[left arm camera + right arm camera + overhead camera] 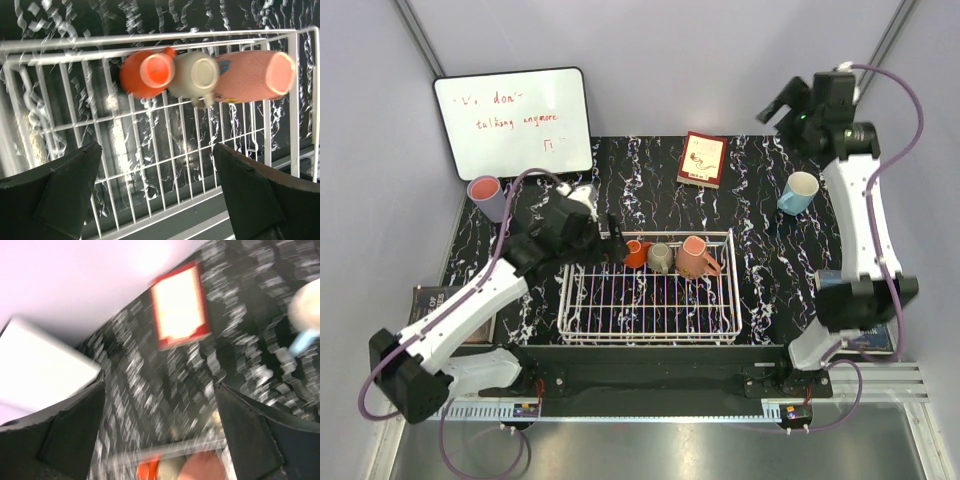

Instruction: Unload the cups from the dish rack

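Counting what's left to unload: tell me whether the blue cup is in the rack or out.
Out. The blue cup stands on the table, apart from the rack, off its far right corner.

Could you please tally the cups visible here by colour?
Orange-red cup: 1
Grey-olive cup: 1
Salmon-pink cup: 1
Light blue cup: 1
Lavender cup with a pink mouth: 1, possibly two nested
Total: 5 seen
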Controlling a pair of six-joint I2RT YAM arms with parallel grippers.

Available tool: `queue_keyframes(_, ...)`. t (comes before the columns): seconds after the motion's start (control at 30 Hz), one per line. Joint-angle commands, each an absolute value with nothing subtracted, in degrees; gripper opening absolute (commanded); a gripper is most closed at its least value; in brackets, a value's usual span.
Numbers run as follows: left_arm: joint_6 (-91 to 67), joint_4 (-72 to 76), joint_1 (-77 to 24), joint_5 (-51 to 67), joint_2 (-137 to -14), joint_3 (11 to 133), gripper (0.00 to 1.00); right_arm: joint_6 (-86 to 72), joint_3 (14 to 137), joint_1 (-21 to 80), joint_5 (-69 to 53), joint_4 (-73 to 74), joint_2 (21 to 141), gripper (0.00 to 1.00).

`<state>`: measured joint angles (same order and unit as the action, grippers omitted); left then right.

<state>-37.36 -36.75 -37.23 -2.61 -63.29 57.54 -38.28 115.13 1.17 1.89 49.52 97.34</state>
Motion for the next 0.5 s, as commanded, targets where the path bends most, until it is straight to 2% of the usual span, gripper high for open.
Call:
queue_keyframes(0.0, -30.86, -36.56, -45.42, -13.86, -71.86, 68.71, 0.99, -34.89, 106.01, 8.87, 2.02, 47.46, 85.01, 1.00)
queue_keyframes(0.23, -27.16, -38.41, -55.80, -23.02, -86.65, 82.78, 0.99, -33.40, 91.77, 10.02, -2.54, 47.46, 68.06, 1.00)
queue_keyframes(0.47, -24.43, -38.23, -62.05, -25.67, -98.42, 91.93, 0.99, -32.96, 84.38, 10.02, -4.39, 48.60, 60.04, 1.00)
